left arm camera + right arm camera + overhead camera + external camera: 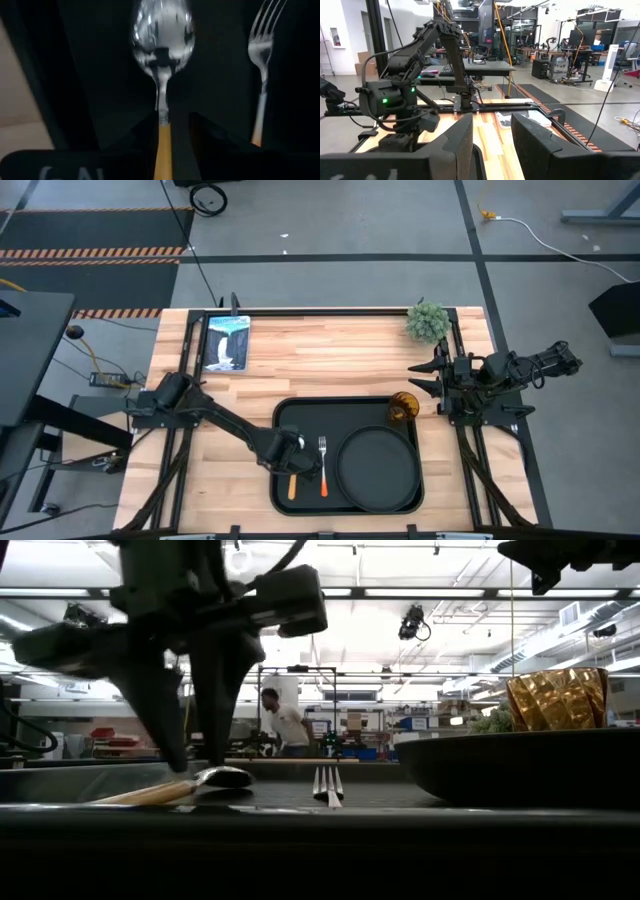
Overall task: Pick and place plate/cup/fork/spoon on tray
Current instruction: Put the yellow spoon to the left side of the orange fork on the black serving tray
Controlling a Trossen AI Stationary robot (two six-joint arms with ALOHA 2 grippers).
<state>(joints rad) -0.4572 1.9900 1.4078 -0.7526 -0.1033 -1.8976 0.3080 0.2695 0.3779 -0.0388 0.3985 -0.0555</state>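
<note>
Reaching over the left part of the tray, my left gripper straddles the spoon; its jaws stand released either side of the orange handle, and from the left wrist I cannot tell whether they touch it. I see the spoon lying flat on the tray floor, bowl towards the tray's far rim. Just right of it the fork lies parallel, tines also towards the far rim. Right again, the plate fills the tray's right half. The cup stands in the tray's far right corner, just beyond the plate. Off the tray's right edge, over the table, my right gripper waits with jaws released, holding nothing.
</note>
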